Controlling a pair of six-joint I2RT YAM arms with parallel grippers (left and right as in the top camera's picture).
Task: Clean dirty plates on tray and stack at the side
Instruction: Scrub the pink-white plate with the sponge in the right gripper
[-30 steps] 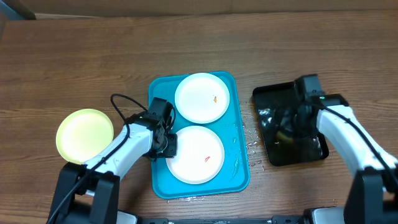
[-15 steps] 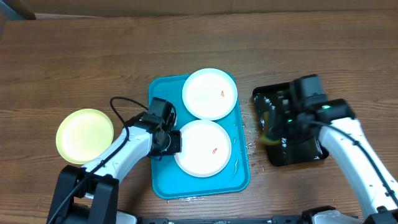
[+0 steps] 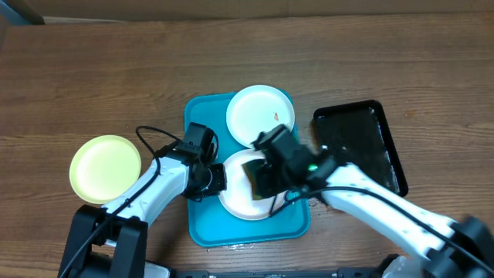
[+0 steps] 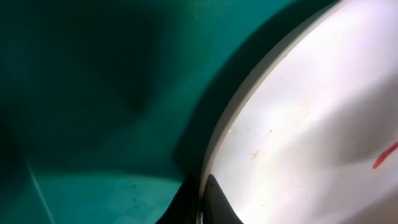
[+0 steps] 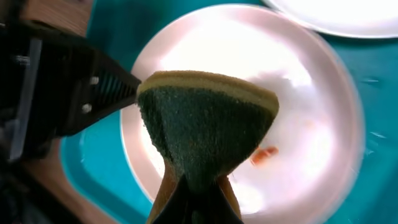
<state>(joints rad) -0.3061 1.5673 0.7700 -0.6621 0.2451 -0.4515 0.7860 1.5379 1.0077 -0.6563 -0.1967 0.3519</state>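
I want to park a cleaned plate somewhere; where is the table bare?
Bare wood: the whole strip behind the turquoise tray and black tray, and beyond the yellow-green plate. Crowded: the near white plate, where left gripper and right gripper with sponge meet.

Found the turquoise tray (image 3: 199, 228) lying flat on the bench, rim raised, corners rounded. Saw two white plates in it: the far plate (image 3: 258, 116) reaching over the tray's far rim, with an orange-red smear (image 3: 276, 117) right of centre; the near plate (image 5: 311, 112) in the tray's near half, partly covered, bearing a second smear (image 5: 266, 154). Noted the green-yellow plate (image 3: 106, 168) face up, well left of the tray.
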